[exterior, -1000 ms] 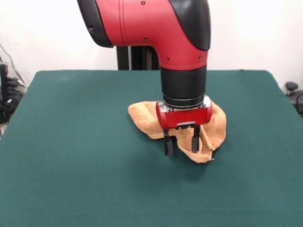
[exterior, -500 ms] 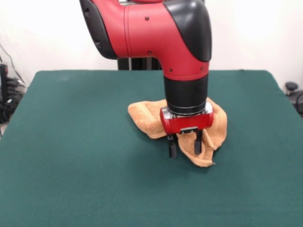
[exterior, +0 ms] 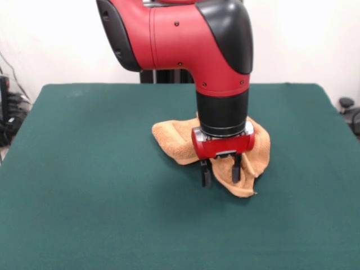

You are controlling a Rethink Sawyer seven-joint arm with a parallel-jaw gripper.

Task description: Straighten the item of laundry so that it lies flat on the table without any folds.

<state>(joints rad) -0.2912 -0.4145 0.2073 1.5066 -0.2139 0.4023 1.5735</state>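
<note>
While towel lies crumpled mid-table | end effector spread wide, empty, at its front hem | bare felt all round

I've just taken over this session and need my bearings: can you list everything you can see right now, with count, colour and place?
towel: one, orange-tan, crumpled in folds near the table's middle, partly hidden behind the gripper.
table: one, dark green top, fills most of the picture.
wall: one, white, behind the table.
dark clutter: black items and cables off the table's left edge; too little shows to count or name.
dark object: black, off the table's right edge; cannot tell what it is.
arm: one, red and black, comes down from above over the towel.
gripper: one, red body with black fingers, open, low at the towel's near edge.
</note>
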